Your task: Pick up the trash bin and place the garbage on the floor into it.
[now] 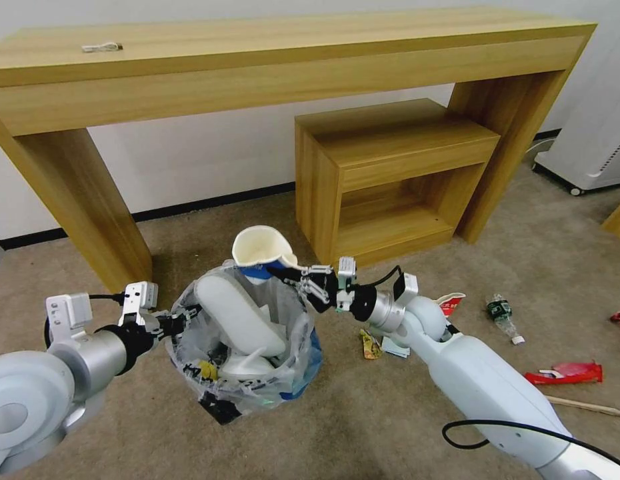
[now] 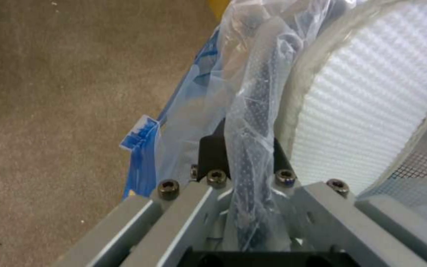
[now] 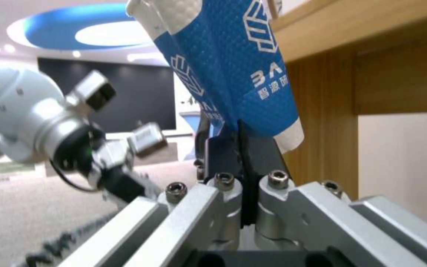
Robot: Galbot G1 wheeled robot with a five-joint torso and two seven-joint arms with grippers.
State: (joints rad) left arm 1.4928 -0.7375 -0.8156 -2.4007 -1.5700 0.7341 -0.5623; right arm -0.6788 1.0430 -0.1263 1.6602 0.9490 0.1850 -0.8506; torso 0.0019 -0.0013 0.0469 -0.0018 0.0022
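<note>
Crinkly clear plastic lines the trash bin (image 1: 240, 347), a small round blue bin held just off the carpet by the left gripper (image 1: 179, 323); that gripper's fingers are pinched on the bin's near rim and bag, seen close up in the left wrist view (image 2: 253, 174); 2 white slippers (image 1: 240, 320) already stand inside the bin

The right gripper (image 1: 290, 275) hovers directly over the bin's far rim, its fingers pressed together on the lower edge of a blue-white paper cup (image 1: 262, 250); in the right wrist view the cup (image 3: 233, 63) is squashed flat where the fingers grip it; its long axis tilts, the open mouth up and away from the gripper, the base toward the bin

The bin's opening lies straight below the cup, so the cup looks placed to fall inside if let go; the slippers fill much of the opening, so it may lodge on top

More garbage lies on the carpet to the robot's right, well apart from the bin: a small bottle (image 1: 503, 317), red wrappers (image 1: 567, 373), a wooden stick (image 1: 583, 405), a crushed red-white bowl (image 1: 451, 303)
</note>
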